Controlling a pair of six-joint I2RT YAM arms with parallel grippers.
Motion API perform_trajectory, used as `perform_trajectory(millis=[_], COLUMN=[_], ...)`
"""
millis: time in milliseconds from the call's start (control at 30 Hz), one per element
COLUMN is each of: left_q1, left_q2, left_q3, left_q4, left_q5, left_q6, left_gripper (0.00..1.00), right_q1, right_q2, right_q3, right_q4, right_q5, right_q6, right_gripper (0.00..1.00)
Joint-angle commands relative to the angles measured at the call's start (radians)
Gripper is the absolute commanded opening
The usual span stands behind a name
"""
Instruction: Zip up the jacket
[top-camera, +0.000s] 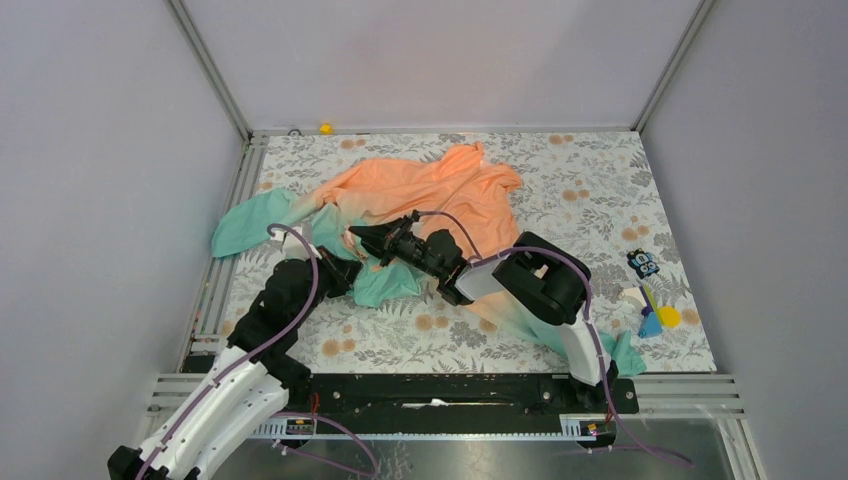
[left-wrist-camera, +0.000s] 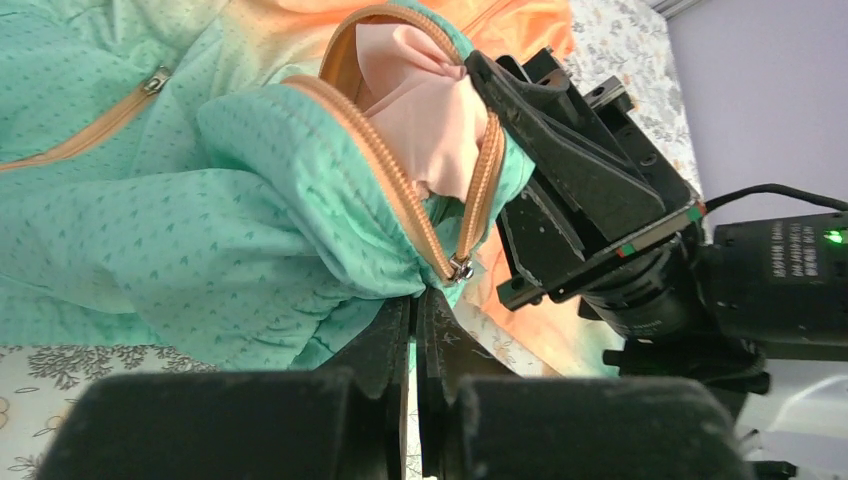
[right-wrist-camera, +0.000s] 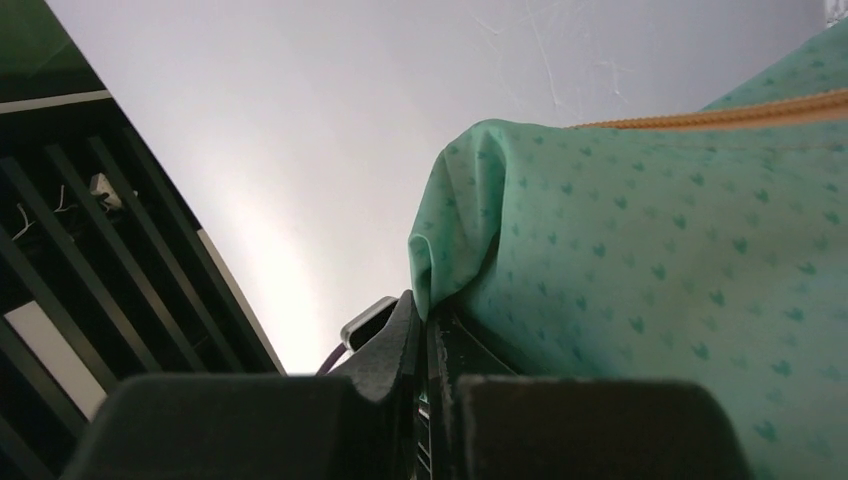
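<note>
Both arms are in on the jacket (top-camera: 450, 190) now. It lies crumpled across the floral table (top-camera: 600, 190), orange collar at the far side, teal hem bunched toward me.

My left gripper (left-wrist-camera: 415, 305) has its fingers pressed together on the teal hem, right at the foot of the front zipper (left-wrist-camera: 400, 190). The slider (left-wrist-camera: 460, 268) sits just above my left fingertips, all but touching them. From there the two orange tracks climb up and away from the left fingers and bow apart into an open loop, so nothing is zipped yet.

My right gripper (top-camera: 362, 235) is at the far side of that loop, fingers closed on a fold of teal cloth. In its own wrist view the pinch looks tight, with an orange tape running above it.

Here's the crux, I reckon. The zipper's long axis runs from my left pinch toward the collar, and the left is anchoring the bottom. So the right would have to come down to the slider. It is near, but it holds cloth, not the pull. That slack in the tracks could snag.
</note>
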Motion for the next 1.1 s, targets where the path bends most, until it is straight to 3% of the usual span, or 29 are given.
perform_trajectory(millis=[0, 167, 200, 333, 533, 633, 767, 833, 933, 1000, 1067], left_q1=[-0.032, -0.035, -0.035, -0.035, -0.033, -0.033, -0.033, -0.033, -0.033, -0.033, -0.033], left_q2=[0.035, 0.0, -0.009, -0.02, 0.051, 0.074, 0.093, 0.098, 0.097, 0.098, 0.101], left_q3=[-0.008, 0.023, 0.034, 0.088, 0.149, 0.15, 0.173, 0.196, 0.214, 0.219, 0.223], left_q4=[-0.075, -0.092, -0.116, -0.263, -0.419, -0.46, -0.5, -0.522, -0.536, -0.537, -0.537], left_q5=[-0.017, 0.01, 0.015, 0.008, 0.055, 0.091, 0.146, 0.153, 0.166, 0.174, 0.178], left_q6=[0.058, 0.027, 0.007, -0.074, -0.117, -0.118, -0.094, -0.071, -0.05, -0.043, -0.027], left_gripper=[0.0, 0.0, 0.0, 0.0, 0.0, 0.0, 0.0, 0.0, 0.0, 0.0, 0.0], right_q1=[0.015, 0.008, 0.006, -0.006, -0.013, -0.016, -0.003, 0.025, 0.169, 0.259, 0.266], right_q2=[-0.028, -0.054, -0.059, -0.101, -0.228, -0.299, -0.41, -0.479, -0.562, -0.589, -0.624], right_q3=[0.077, -0.04, -0.074, -0.187, -0.285, -0.324, -0.31, -0.327, -0.322, -0.375, -0.44], right_q4=[0.063, 0.062, 0.052, -0.028, -0.311, -0.41, -0.636, -0.741, -0.874, -0.775, -0.644], right_q5=[0.075, 0.056, 0.041, -0.029, -0.145, -0.207, -0.316, -0.242, 0.018, 0.198, 0.219], right_q6=[0.267, 0.167, 0.13, -0.037, -0.404, -0.665, -1.174, -1.488, -1.943, -2.139, -2.194], right_gripper=[0.0, 0.0, 0.04, 0.4, 0.69, 0.79, 0.81, 0.82, 0.85, 0.93, 0.97])
